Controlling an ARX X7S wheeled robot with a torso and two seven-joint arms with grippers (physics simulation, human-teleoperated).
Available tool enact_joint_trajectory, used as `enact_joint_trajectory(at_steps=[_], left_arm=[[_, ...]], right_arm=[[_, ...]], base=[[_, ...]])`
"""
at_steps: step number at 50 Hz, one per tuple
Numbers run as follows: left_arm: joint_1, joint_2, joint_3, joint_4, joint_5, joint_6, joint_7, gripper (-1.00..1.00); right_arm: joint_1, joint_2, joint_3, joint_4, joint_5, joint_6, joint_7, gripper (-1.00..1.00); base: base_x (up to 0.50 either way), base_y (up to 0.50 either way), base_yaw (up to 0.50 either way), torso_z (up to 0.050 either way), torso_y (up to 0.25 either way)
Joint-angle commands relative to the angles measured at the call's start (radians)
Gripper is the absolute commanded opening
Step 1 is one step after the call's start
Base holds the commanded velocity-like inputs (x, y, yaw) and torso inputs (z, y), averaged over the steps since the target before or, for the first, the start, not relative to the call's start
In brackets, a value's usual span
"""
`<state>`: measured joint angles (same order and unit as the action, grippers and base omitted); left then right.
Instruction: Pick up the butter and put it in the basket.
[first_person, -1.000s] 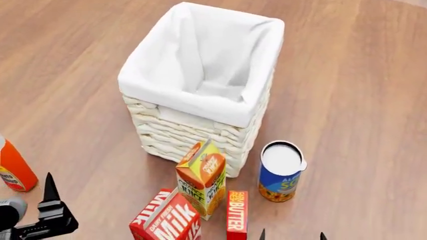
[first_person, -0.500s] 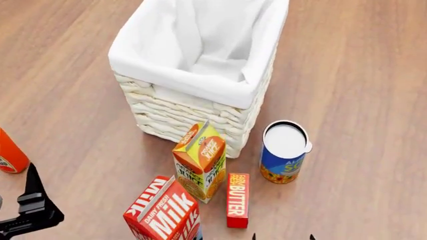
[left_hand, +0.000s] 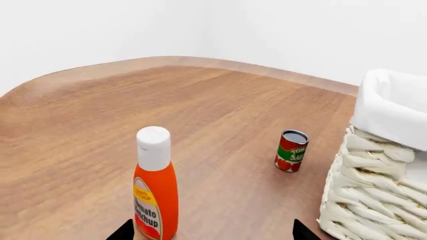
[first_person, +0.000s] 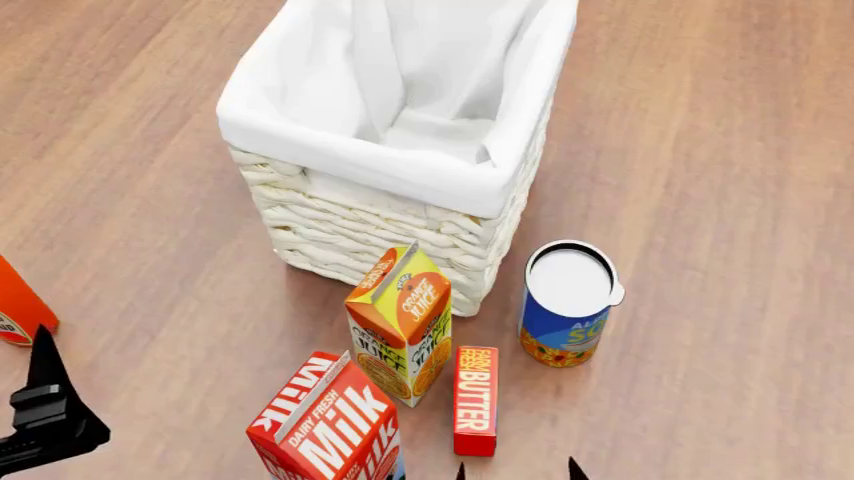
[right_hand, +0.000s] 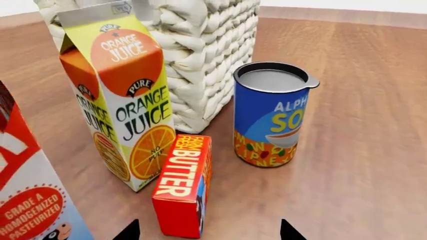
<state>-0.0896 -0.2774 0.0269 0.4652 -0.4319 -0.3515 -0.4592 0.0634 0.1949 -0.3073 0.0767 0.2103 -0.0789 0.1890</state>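
Observation:
The butter (first_person: 475, 400) is a slim red box lying flat on the wooden table, between the orange juice carton (first_person: 400, 335) and the blue soup can (first_person: 570, 305). In the right wrist view the butter (right_hand: 183, 182) lies just ahead of my right gripper (right_hand: 209, 231). That gripper is open, and the box's near end sits close to one fingertip without touching it. In the head view only the tips of the right gripper (first_person: 517, 470) show at the bottom edge. The white wicker basket (first_person: 360, 150) stands behind the cartons. My left gripper (left_hand: 212, 232) is open and holds nothing.
A milk carton (first_person: 327, 430) stands left of the butter, close to the juice carton. A ketchup bottle (left_hand: 155, 195) stands right in front of the left gripper's one finger. A tomato sauce can (left_hand: 291, 151) stands beside the basket's wall (left_hand: 373, 200).
The head view first shifted so the objects sit higher in the frame. The right gripper's tips have since slid left toward the butter. The left gripper has moved further left.

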Motion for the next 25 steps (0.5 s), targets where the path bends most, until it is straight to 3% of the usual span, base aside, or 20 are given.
enact_joint_trajectory(at_steps=[1,25], left_arm=[[0.018,0.012,-0.019,0.015,0.005,-0.009,0.033,1.0],[0.028,0.003,-0.016,0.036,-0.012,-0.019,0.018,1.0]], right_arm=[[0.018,-0.032,0.01,-0.005,-0.014,-0.004,-0.024,1.0],[0.07,-0.016,-0.024,0.018,-0.001,0.034,-0.048,1.0]], base=[[0.0,0.0,0.0,0.0,0.0],[0.0,0.0,0.0,0.0,0.0]])
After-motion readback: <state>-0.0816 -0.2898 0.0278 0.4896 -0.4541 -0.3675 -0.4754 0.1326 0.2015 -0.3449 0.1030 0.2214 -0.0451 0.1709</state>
